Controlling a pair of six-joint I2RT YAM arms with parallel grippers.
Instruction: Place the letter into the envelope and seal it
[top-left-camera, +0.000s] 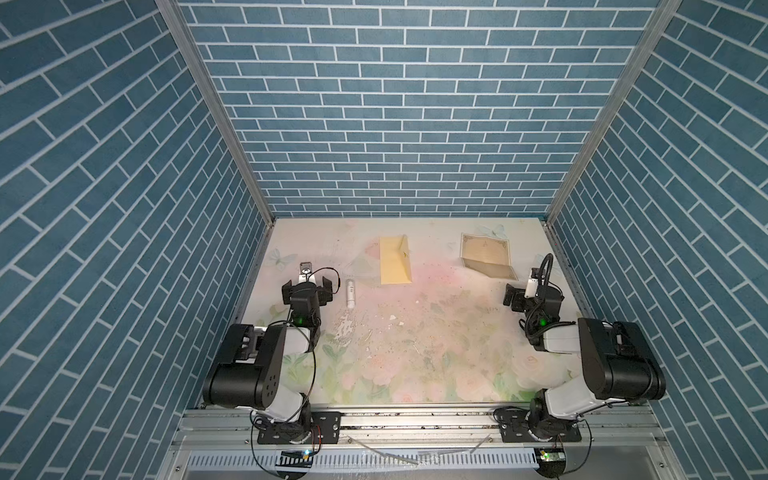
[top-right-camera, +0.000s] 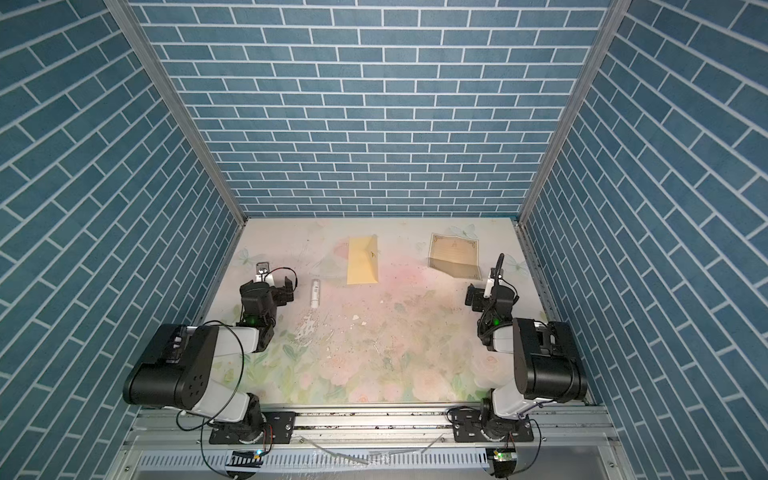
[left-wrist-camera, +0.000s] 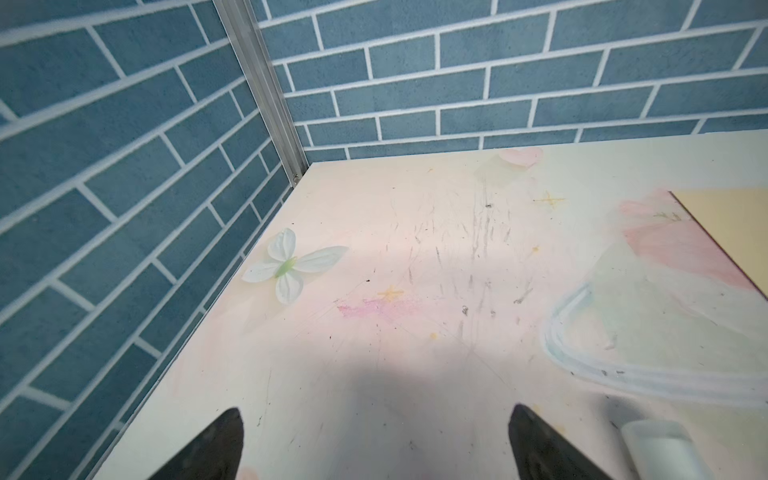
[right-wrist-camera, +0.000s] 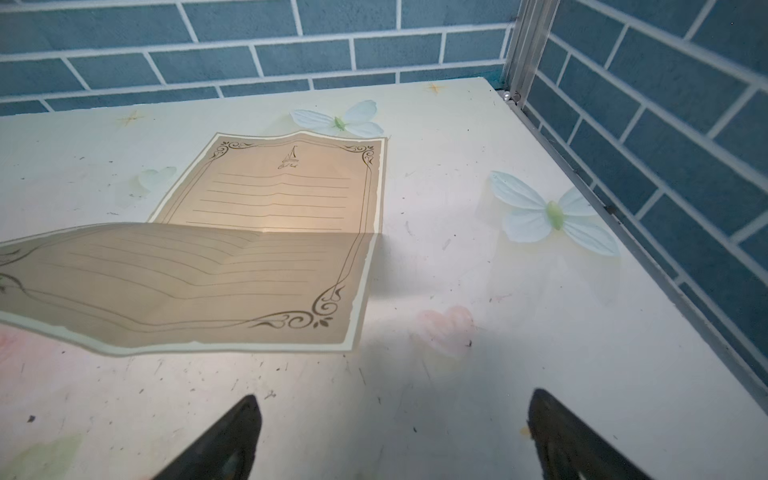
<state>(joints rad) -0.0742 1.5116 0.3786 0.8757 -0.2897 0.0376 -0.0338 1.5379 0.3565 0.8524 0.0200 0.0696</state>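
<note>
The letter lies at the far right of the tabletop, near the back wall. It is creased across its middle. In the right wrist view the far half of the letter lies flat, while the near half lifts off the surface and shades it. The envelope lies flat at the back middle, well apart from the letter, with its long side running away from the arms and a small dark mark at its right edge. One corner of the envelope shows in the left wrist view. A white tube lies on its side between the envelope and the left gripper, just beside the gripper. The left jaws are spread wide over bare tabletop and hold nothing. The right gripper hangs near the letter's near edge without touching it. Its jaws are also spread wide and empty.
</note>
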